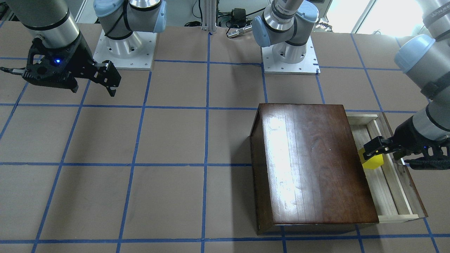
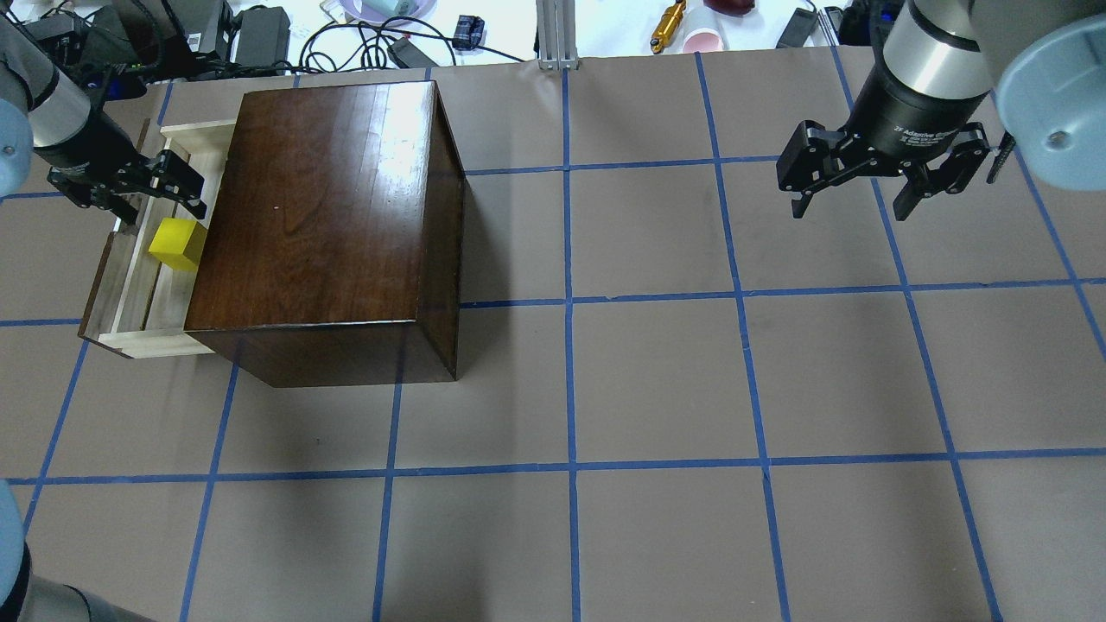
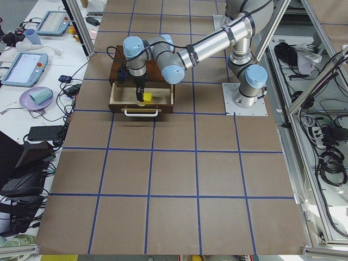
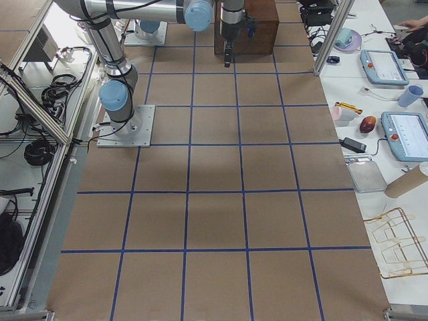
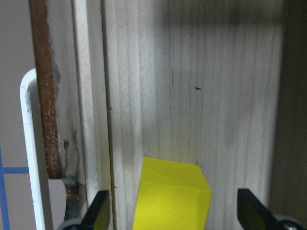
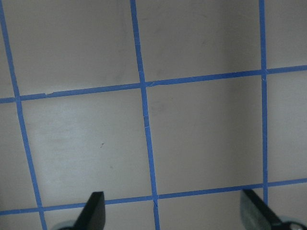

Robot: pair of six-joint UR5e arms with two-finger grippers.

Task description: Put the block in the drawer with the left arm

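The yellow block (image 1: 372,162) lies on the floor of the open drawer (image 1: 390,196), close to the dark-brown cabinet (image 1: 309,165). It also shows in the overhead view (image 2: 177,244) and the left wrist view (image 5: 172,196). My left gripper (image 2: 173,186) hangs just above the drawer (image 2: 130,294) with its jaws open. In the left wrist view its fingertips (image 5: 98,213) stand wide on either side of the block and do not touch it. My right gripper (image 2: 851,203) is open and empty above the bare table, far from the cabinet (image 2: 320,216).
The drawer's metal pull (image 3: 142,112) faces the table's left end. Cables, tablets and cups (image 2: 704,39) lie beyond the table's far edge. The brown mat carries a blue tape grid (image 2: 570,294).
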